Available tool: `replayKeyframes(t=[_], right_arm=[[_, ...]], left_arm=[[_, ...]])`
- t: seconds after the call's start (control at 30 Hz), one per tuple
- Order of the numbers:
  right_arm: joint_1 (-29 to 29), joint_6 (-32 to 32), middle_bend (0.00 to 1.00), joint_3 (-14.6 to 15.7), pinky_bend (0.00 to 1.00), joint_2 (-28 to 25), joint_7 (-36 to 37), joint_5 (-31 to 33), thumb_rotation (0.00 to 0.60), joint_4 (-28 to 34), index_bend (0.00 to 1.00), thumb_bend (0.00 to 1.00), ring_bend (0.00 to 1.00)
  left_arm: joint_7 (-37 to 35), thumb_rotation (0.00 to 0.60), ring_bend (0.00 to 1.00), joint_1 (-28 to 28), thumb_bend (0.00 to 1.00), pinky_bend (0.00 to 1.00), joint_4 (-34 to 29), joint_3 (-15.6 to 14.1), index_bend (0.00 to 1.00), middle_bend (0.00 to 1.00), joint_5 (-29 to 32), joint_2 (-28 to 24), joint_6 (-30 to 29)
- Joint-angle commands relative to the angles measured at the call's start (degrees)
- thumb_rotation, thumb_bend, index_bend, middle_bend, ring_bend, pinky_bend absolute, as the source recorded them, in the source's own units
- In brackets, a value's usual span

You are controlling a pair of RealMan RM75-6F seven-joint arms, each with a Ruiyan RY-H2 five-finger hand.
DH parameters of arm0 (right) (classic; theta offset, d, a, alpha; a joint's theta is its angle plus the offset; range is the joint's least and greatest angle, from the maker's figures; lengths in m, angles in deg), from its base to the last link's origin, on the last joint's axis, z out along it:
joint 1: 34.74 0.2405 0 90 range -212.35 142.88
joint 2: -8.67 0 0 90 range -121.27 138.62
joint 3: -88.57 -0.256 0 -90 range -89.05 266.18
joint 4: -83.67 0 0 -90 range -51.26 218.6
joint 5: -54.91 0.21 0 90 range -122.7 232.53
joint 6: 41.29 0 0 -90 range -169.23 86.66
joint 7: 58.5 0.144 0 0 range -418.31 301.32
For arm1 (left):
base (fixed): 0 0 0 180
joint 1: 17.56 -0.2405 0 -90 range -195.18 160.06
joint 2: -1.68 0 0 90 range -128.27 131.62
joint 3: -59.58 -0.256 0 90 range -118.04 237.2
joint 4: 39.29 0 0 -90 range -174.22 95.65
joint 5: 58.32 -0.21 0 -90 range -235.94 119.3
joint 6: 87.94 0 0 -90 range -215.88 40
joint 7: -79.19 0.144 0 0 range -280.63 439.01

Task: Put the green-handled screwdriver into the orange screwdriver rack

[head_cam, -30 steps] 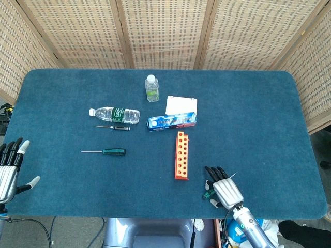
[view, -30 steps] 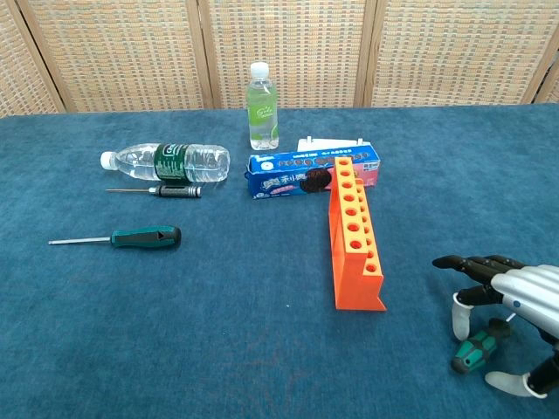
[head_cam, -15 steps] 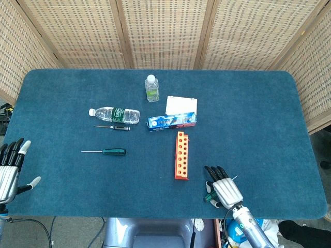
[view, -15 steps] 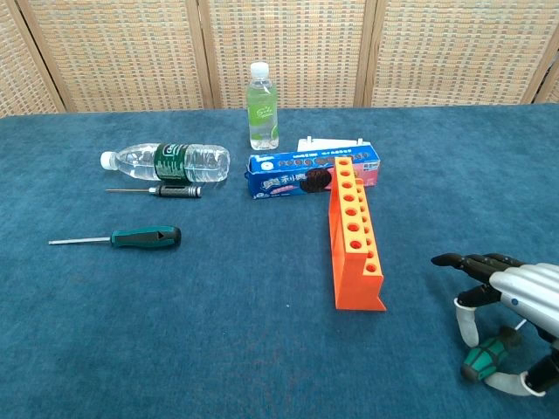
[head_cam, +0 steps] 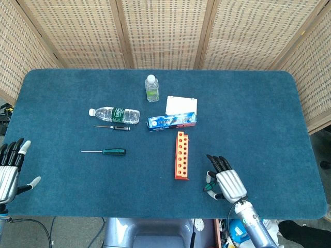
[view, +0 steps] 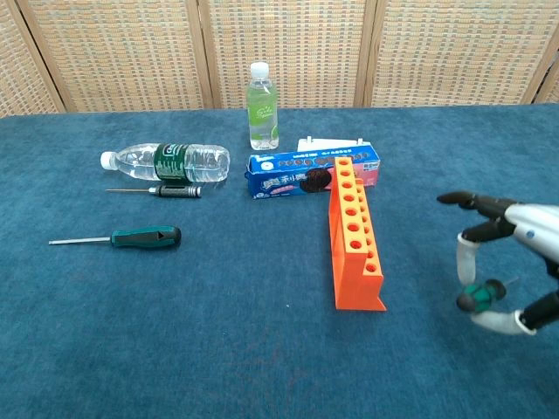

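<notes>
the right hand (view: 511, 262) pinches a green-handled screwdriver (view: 479, 296) above the table's (view: 218, 332) front part, right of centre, just beside the orange screwdriver rack (view: 354, 240). another green-handled screwdriver (view: 131, 237) lies near the left edge, below a black-handled screwdriver (view: 166, 190) and a lying water bottle (view: 170, 162).

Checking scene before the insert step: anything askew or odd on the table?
Nothing damaged or spilled. One water bottle lies on its side; the small bottle stands upright. A second green-handled screwdriver lies at left, while the right hand already holds a green-handled one beside the orange rack.

Left hand (head_cam: 11, 170) cut by frame edge.
</notes>
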Motion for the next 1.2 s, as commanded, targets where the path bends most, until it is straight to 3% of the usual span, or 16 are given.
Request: replayKeyframes(t=[0.03,0.37,0.6,0.83,1.2], right_arm=[[-0.54,-1.42,0.0,-2.05,0.0,-1.09,3.92,1.98,0.6,3.12,0.63,0.22,0.0],[-0.19,-0.72,0.0,-6.91,0.0,-4.61,13.34,8.01,0.6,11.26,0.63,0.22,0.0],[-0.13,-1.3,0.0,-12.85,0.0,-6.83,17.07,16.6,0.6,19.83,0.63,0.22,0.0],[1.08,-1.52,0.0,-18.82,0.0,-8.91,18.2,25.46,0.6,26.21,0.63,0.22,0.0],[4.38,-1.74,0.0,-24.37,0.0,-9.51,17.31,35.94,0.6,32.52,0.63,0.22,0.0]], left_arm=[[-0.01,0.6,0.0,0.0,0.0,0.0,0.03,-0.02,0.0,0.0,-0.03,0.0,0.0],[0.08,0.6,0.0,0.02,0.0,0.0,0.04,-0.06,0.0,0.0,-0.19,0.07,-0.05],[0.14,0.6,0.0,0.1,0.0,0.0,0.11,-0.09,0.0,0.0,-0.32,0.12,0.0],[-0.03,0.6,0.0,0.06,0.0,0.0,0.16,-0.1,0.0,0.0,-0.42,0.12,-0.14],[-1.43,0.6,0.0,-0.02,0.0,0.0,1.33,0.21,0.0,0.0,-1.23,0.66,-1.45]])
